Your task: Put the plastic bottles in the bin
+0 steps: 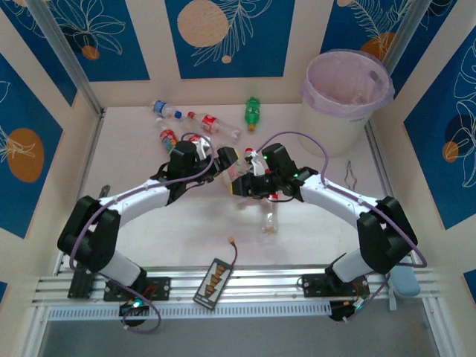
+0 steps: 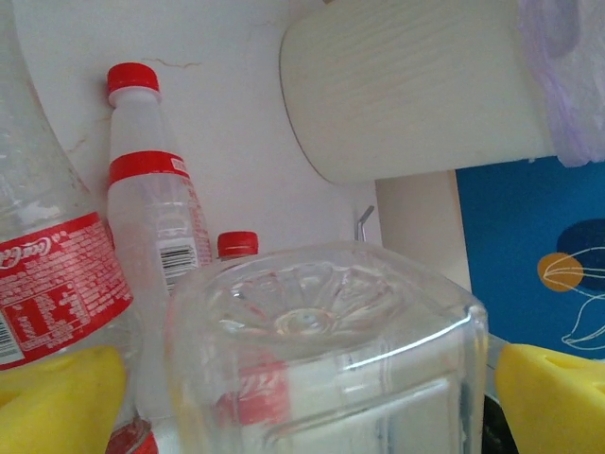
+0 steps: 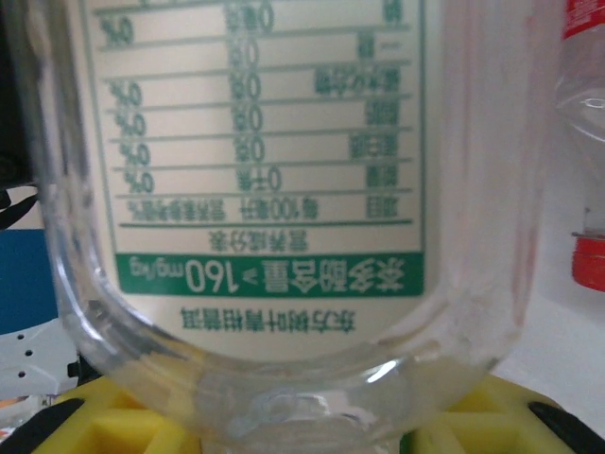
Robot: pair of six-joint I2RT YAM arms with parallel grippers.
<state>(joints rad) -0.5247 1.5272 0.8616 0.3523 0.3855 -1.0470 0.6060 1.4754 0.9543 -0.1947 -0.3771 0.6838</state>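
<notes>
Top view, bin: the white bin (image 1: 335,123) with its lilac liner (image 1: 318,88) stands upright at the far right corner of the counter (image 1: 186,238).
Top view, loose bottles: a blue-capped bottle (image 1: 165,109), a red-label bottle (image 1: 212,124) and a green bottle (image 1: 253,113) lie on the far side of the counter, left of the bin and apart from it. A lone bottle (image 1: 269,221) sits just beside the right forearm.
Top view, pincers: the left pincer (image 1: 227,162) and the right pincer (image 1: 247,181) meet at mid-counter with a blurred middle bottle (image 1: 239,187) between them.
Left wrist, pincer: the left pincer (image 2: 312,378) is spread wide. Its yellow fingers (image 2: 57,407) stand either side of a clear bottle (image 2: 321,350), and a gap shows on the left side, so it is not clamped.
Left wrist, surroundings: a tall red-capped bottle (image 2: 151,208) lies on the counter (image 2: 236,113) beyond. The bin (image 2: 416,85) and its liner (image 2: 562,85) are farther off.
Right wrist, pincer: the right pincer (image 3: 312,421) is closed against a printed bottle (image 3: 284,189), its yellow fingers (image 3: 492,416) hugging the rounded end.
Right wrist, printed bottle: it is clear, has a green-and-white table label, and is held off the counter (image 3: 567,350). I cannot tell whether it is the clear bottle seen from the left wrist.
Right wrist, edge: a red-wrapped bottle (image 3: 586,57) shows at the right.
</notes>
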